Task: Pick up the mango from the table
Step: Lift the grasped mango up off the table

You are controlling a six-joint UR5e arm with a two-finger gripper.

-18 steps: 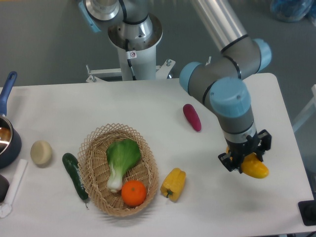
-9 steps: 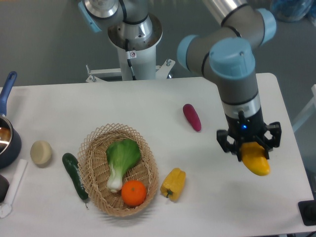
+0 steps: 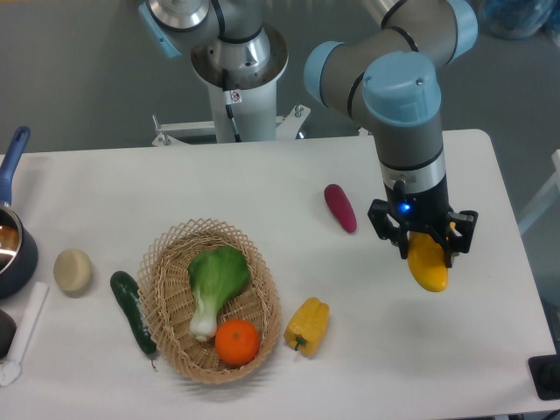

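The mango (image 3: 428,265) is a smooth yellow-orange oval fruit held in my gripper (image 3: 423,247) above the right part of the white table (image 3: 262,184). The gripper is shut on the mango's upper end, and the fruit hangs down from the fingers, clear of the tabletop. The arm comes down from the top of the view over the table's right side.
A wicker basket (image 3: 166,262) holds bok choy (image 3: 214,284) and an orange (image 3: 237,341). A yellow bell pepper (image 3: 307,325) lies right of it, a cucumber (image 3: 132,310) and a pale round object (image 3: 73,270) left. A purple vegetable (image 3: 340,207) lies mid-table. A blue pot (image 3: 10,245) sits at the left edge.
The gripper has lifted the mango higher above the table and moved it up and slightly left, with the wrist turning so the fruit now hangs more upright.
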